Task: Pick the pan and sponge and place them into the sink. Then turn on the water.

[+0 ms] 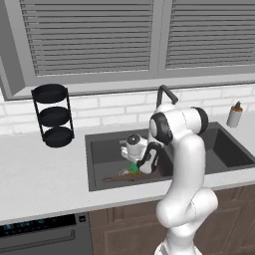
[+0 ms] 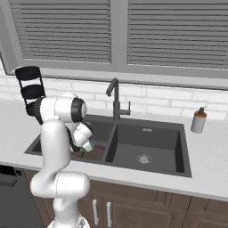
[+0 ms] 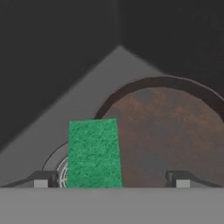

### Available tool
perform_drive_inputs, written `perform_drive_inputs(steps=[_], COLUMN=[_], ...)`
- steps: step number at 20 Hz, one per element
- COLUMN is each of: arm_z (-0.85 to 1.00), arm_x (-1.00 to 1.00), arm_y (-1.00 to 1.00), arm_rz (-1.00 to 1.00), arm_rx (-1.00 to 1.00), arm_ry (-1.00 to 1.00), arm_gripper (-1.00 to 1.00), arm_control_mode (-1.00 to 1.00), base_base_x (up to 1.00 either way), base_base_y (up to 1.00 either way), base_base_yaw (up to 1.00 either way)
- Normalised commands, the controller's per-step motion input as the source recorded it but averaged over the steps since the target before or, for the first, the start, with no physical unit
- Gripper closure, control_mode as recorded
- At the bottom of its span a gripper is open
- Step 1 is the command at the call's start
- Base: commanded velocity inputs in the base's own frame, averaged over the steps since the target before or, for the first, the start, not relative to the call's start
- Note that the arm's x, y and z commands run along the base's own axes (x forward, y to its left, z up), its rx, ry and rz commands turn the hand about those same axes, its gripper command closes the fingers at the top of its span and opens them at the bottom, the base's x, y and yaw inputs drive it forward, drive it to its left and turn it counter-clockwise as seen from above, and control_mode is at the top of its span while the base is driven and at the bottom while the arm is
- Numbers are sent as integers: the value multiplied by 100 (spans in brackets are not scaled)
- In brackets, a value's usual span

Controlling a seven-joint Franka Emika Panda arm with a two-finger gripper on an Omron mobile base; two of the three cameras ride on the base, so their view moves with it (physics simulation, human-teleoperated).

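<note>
My gripper (image 3: 111,180) hangs low in the left bowl of the dark grey sink (image 1: 90,164), jaws spread wide. The green sponge (image 3: 94,153) lies just below and between the fingertips (image 3: 41,179), nearer the left one and touching neither. It rests across the rim of the brown pan (image 3: 170,135) and the round drain. In the left base view the sponge (image 1: 133,169) shows under the hand, with the pan's handle (image 1: 114,178) pointing left along the bowl floor. From the right, the sponge (image 2: 89,146) and pan (image 2: 94,154) peek out beside my arm. No water runs from the faucet (image 2: 115,98).
A black three-tier rack (image 1: 52,115) stands on the counter left of the sink. A soap dispenser (image 2: 198,120) sits on the counter to the right. The right bowl (image 2: 147,149) holds nothing. A dishwasher front (image 1: 45,231) is below the left counter.
</note>
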Motion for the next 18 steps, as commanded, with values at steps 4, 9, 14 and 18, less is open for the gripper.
perform_drive_inputs(steps=[4,9,14,18], arm_z=[99,100,100,100], arm_x=[-44,-36,-24,-29], arm_y=[-3,0,0,0], arm_rz=[0,0,0,5], arm_rx=[1,0,0,0], arm_ry=[-33,-29,-18,-4], arm_gripper=[-100,-100,-100,-100], arm_control_mode=[-100,-100,-100,-100], base_base_x=[0,0,0,0], base_base_y=[0,0,0,0], base_base_yaw=[0,0,0,0])
